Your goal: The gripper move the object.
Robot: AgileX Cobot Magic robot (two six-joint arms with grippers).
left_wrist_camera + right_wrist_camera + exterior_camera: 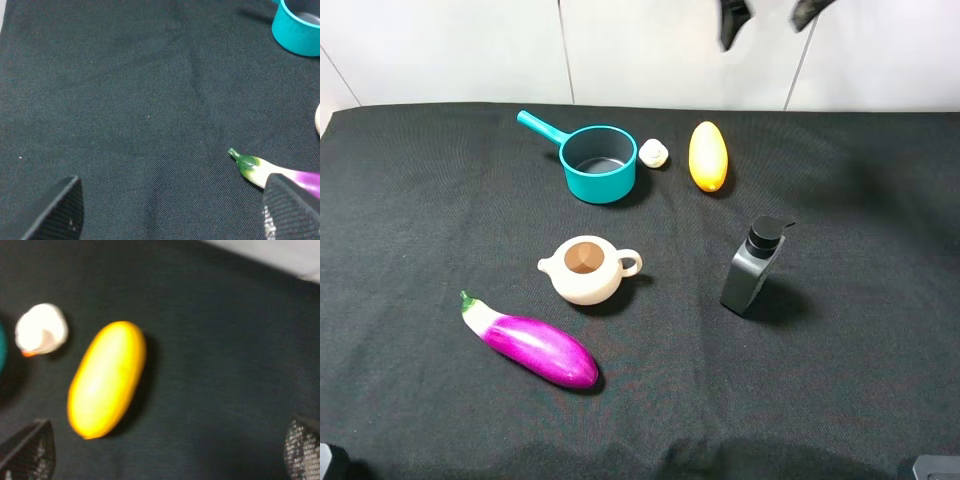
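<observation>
Plainly, the eggplant (531, 344) lies untouched on the near-left part of the desk (410, 220), its long body slanted, green stem tip pointing toward the left edge and away from the teapot (586, 270), which sits just beyond it. We judge the main hazards to come from its shape and finish: it is glossy and rounded, so fingers closing off-centre or along its length could squeeze it out sideways or set it rolling on the cloth. A grasp near the thin white neck could let the heavier purple end swing down. A descent that drifts toward the far side could also bump the teapot.

In the left wrist view, the left gripper (172, 210) hangs above bare cloth with its fingers (55, 210) spread wide and nothing between them; the stem end of the eggplant (255, 167) shows just beside one pad, so this arm seems the closer one, though not yet centred over the body. The teal pan (297, 27) is well apart from it.

The right gripper (165, 452) is also open wide and empty, hovering over the far side of the desk near the yellow fruit (106, 379) and a small white item (41, 330). Its view is blurred, which hints at motion, but we cannot tell direction. If this arm reaches for the wrong thing, the yellow fruit is the likely mix-up. The black dispenser bottle (752, 266) stands upright in the right half, and a crossing reach might tip it.
</observation>
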